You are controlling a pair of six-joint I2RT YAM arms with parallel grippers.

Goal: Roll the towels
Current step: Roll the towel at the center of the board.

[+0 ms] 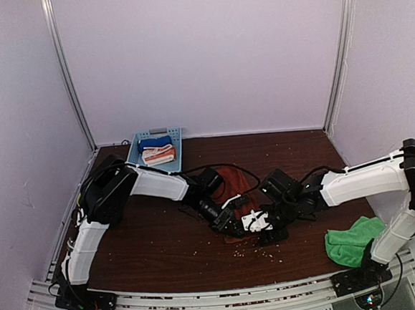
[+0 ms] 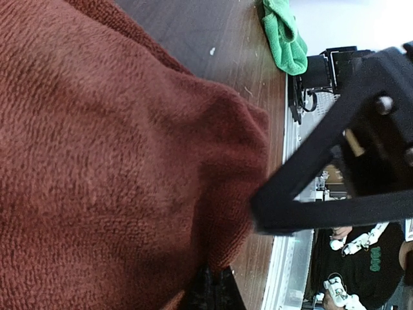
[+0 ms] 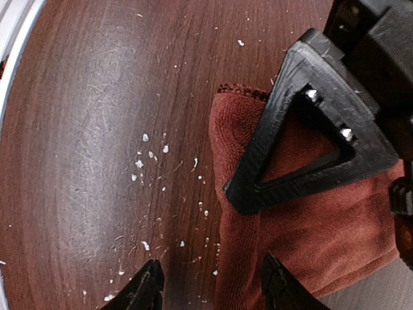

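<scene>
The rust towel (image 1: 233, 183) lies bunched at the table's middle and fills the left wrist view (image 2: 116, 161). My left gripper (image 1: 233, 226) (image 2: 210, 294) is shut, pinching a fold at the towel's near edge. My right gripper (image 1: 262, 231) (image 3: 213, 294) is open right beside it, one finger (image 3: 281, 290) over the rust towel (image 3: 303, 239) and the other (image 3: 145, 290) over bare wood. The left gripper's black triangular finger (image 3: 310, 148) rests on the cloth just ahead of the right jaws. The green towel (image 1: 352, 241) (image 2: 284, 35) lies crumpled near the right arm's base.
A light blue basket (image 1: 178, 144) at the back left holds a blue cloth (image 1: 154, 142) and a white-and-orange striped cloth (image 1: 159, 156). Pale crumbs (image 3: 151, 155) dot the dark wooden table (image 1: 149, 238). Purple walls close the back and sides, and a metal rail (image 1: 219, 301) runs along the near edge.
</scene>
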